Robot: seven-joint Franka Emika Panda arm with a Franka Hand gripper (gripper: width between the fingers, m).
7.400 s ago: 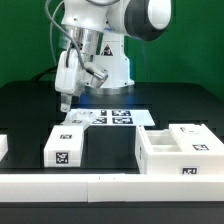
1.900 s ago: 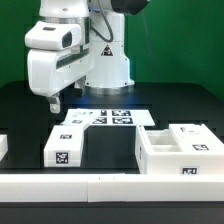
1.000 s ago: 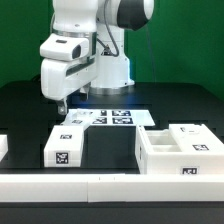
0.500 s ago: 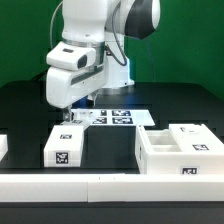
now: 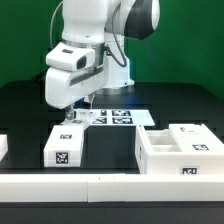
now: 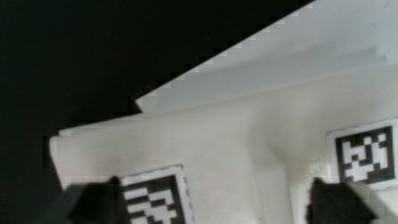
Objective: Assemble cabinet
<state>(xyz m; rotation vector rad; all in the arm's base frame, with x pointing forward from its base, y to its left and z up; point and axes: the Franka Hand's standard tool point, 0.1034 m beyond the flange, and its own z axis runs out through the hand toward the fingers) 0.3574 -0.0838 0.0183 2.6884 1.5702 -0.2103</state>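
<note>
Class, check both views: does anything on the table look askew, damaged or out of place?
Nothing stands out. The large white plastic cabinet box sits upright and intact; the open gripper hangs over the white tagged block.

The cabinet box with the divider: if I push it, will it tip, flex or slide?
The cabinet box looks like rigid moulded plastic, so probably no flex. It sits low and wide on the table, so tipping seems unlikely. Hollow compartments suggest it is light, sliding easily.
</note>
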